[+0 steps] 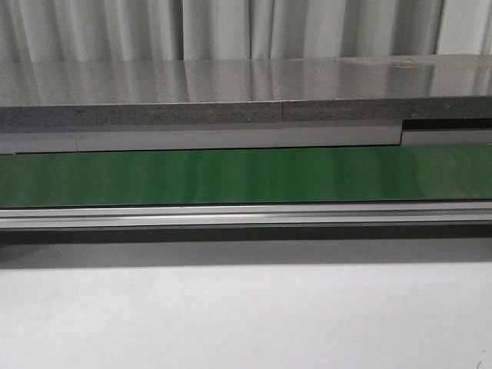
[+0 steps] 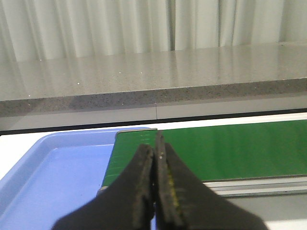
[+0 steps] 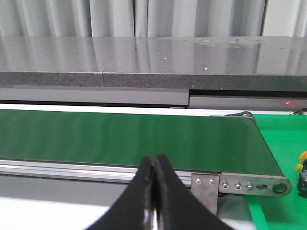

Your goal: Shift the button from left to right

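Observation:
A small yellow and black object (image 3: 302, 172) shows at the very edge of the right wrist view, on a bright green mat (image 3: 278, 143) past the belt's right end; it is cut off, so I cannot be sure that it is the button. No button shows on the green belt (image 1: 246, 175) in the front view. My left gripper (image 2: 154, 148) is shut and empty, in front of the belt's left end (image 2: 136, 153). My right gripper (image 3: 153, 160) is shut and empty, in front of the belt's near rail (image 3: 72, 168). Neither gripper shows in the front view.
A blue tray (image 2: 53, 177) lies beside the belt's left end. A grey stone counter (image 1: 231, 96) runs behind the belt. A metal bracket with screws (image 3: 240, 184) closes the belt's right end. White table surface (image 1: 246, 315) lies in front of the belt.

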Robot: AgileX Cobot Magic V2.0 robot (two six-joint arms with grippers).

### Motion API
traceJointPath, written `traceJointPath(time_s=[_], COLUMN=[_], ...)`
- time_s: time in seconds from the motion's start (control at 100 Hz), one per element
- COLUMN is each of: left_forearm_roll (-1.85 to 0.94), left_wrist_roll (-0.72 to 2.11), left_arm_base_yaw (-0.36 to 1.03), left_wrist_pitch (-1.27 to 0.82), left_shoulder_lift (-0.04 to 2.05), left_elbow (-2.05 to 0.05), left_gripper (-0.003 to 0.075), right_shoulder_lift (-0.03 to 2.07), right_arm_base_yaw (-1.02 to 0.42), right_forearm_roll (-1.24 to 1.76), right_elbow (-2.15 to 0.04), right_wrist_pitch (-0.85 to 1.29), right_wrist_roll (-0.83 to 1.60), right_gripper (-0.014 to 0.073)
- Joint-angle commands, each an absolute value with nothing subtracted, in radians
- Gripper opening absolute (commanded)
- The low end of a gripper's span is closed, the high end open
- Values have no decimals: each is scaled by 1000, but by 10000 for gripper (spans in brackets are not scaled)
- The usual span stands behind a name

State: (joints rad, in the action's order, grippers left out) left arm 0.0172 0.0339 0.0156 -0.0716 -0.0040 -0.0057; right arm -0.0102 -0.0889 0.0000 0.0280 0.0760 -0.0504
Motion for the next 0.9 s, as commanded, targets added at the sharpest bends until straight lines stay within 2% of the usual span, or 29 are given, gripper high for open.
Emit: traceJointPath(time_s=[0.0, 0.89], left_forearm_roll=[18, 18], left_wrist_roll=[21, 21], left_arm_base_yaw=[3, -9], left_wrist_pitch=[15, 17], left_shoulder_lift=[-38, -38], left_elbow=[38, 38], left_gripper=[-19, -19], right_shoulder_lift=[-26, -26], right_arm_base_yaw=[-89, -89], right_forearm_roll=[-8, -8], right_elbow=[9, 9], right_wrist_pitch=[-14, -14], right_wrist_roll=[-49, -49], right_gripper=[-67, -67])
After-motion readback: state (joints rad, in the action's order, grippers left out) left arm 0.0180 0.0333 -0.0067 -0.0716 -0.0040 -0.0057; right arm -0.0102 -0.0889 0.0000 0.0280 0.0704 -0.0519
